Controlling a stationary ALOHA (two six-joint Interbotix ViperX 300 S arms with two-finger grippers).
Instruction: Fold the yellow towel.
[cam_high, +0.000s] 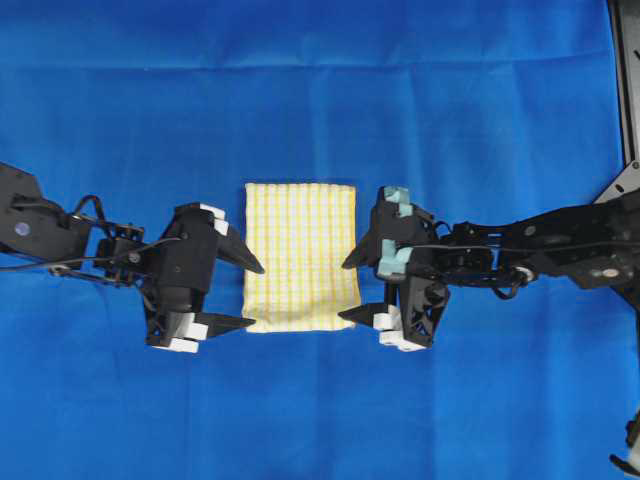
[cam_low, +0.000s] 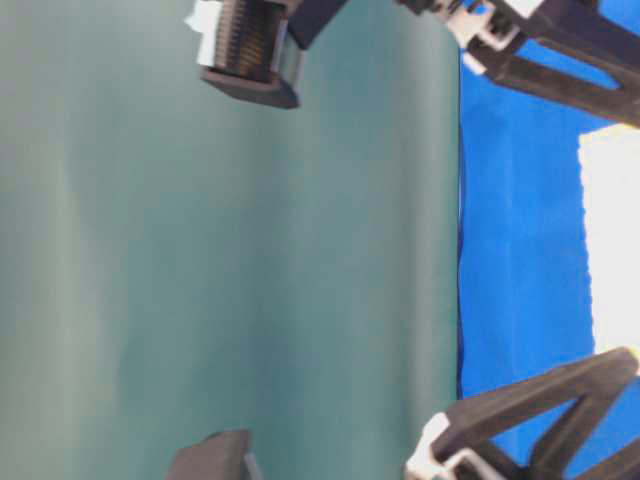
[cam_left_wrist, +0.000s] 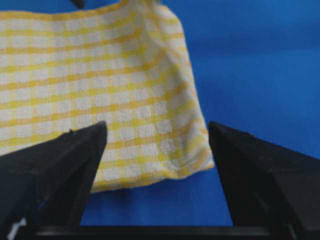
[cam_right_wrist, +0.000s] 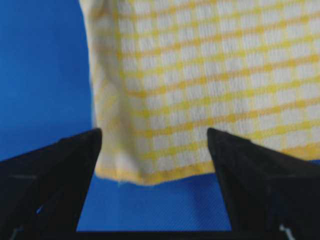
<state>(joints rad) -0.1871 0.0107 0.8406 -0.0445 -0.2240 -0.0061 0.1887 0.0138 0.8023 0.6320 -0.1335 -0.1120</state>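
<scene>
A plain deep-blue cloth (cam_high: 320, 100) covers the whole work surface, faintly creased along its far part. In the middle of it lies the yellow towel (cam_high: 300, 255), a soft rectangular cloth of pale yellow-and-white checks with yellow hems, folded into an upright rectangle and lying flat.

The left gripper (cam_high: 250, 295), black with white pads at its finger roots, sits just left of the towel with its two fingers spread wide; their tips reach to the towel's left edge, one near the middle of that edge and one at its near corner, and nothing is pinched between them. The left wrist view shows the towel's near corner (cam_left_wrist: 165, 160) lying between the parted fingers.

The right gripper (cam_high: 350, 290), black with pale teal fittings, mirrors it just right of the towel, fingers likewise spread and holding nothing, tips at the towel's right edge. Its wrist view shows the towel's hemmed edge (cam_right_wrist: 165, 172) between the parted fingers.
</scene>
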